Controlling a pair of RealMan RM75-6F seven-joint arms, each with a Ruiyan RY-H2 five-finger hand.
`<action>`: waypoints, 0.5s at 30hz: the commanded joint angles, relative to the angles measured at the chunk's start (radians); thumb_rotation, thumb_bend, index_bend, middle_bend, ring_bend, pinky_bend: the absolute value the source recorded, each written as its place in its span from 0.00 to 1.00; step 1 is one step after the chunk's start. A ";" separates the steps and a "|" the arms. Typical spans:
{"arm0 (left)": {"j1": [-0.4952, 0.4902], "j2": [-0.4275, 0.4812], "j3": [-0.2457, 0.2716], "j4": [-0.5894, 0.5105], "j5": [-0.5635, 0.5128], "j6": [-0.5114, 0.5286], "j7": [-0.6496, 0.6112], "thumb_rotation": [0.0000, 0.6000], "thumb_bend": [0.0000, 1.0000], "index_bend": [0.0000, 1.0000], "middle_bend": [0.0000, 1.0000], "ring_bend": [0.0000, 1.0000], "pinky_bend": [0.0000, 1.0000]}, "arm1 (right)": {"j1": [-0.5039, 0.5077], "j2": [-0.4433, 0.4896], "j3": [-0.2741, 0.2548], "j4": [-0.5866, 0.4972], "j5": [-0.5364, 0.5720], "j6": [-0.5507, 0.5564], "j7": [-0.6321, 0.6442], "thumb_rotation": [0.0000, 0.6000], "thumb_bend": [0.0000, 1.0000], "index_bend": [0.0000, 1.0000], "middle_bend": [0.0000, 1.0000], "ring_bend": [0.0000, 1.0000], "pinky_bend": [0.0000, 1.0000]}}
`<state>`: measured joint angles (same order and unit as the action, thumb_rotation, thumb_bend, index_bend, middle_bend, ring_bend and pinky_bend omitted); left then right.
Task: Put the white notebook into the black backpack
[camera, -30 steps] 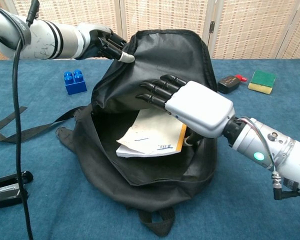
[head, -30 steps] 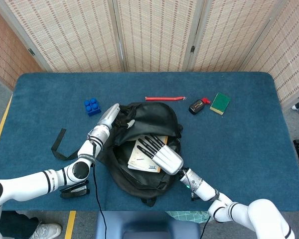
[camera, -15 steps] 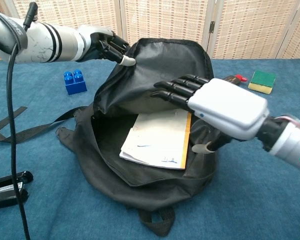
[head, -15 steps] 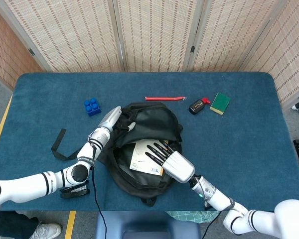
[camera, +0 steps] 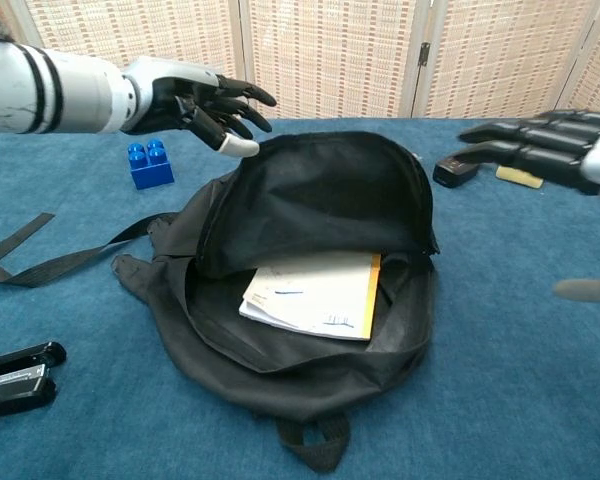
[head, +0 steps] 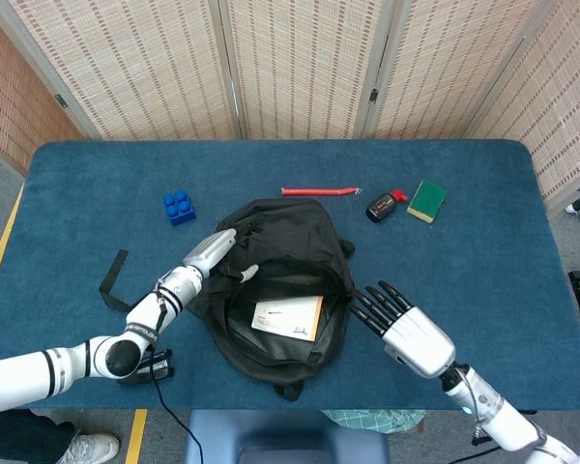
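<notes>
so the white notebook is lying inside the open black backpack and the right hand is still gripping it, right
Not quite. The white notebook does lie inside the open black backpack, but the right hand grips nothing: the head view shows it open, beside the backpack.

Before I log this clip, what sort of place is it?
Probably a lab or test room set up for tabletop trials: a table covered in blue cloth, woven folding screens behind it, and yellow floor tape at its near edge.
</notes>
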<state>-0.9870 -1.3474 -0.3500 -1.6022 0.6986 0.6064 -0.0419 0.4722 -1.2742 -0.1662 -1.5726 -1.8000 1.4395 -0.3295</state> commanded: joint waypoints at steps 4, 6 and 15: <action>0.146 0.122 0.034 -0.125 0.227 0.087 -0.062 1.00 0.43 0.10 0.14 0.12 0.00 | -0.059 0.054 0.001 -0.008 0.024 0.046 0.072 1.00 0.15 0.00 0.08 0.11 0.13; 0.180 0.136 0.048 -0.128 0.265 0.134 -0.067 1.00 0.44 0.11 0.14 0.13 0.00 | -0.071 0.065 0.011 -0.006 0.046 0.053 0.116 1.00 0.15 0.00 0.08 0.11 0.15; 0.355 0.166 0.119 -0.096 0.382 0.386 -0.084 1.00 0.44 0.17 0.14 0.15 0.00 | -0.124 0.100 0.068 0.010 0.180 0.036 0.310 1.00 0.29 0.05 0.19 0.20 0.23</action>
<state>-0.6760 -1.1917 -0.2547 -1.7112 1.0493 0.9399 -0.1210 0.3638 -1.1880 -0.1149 -1.5671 -1.6510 1.4909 -0.0584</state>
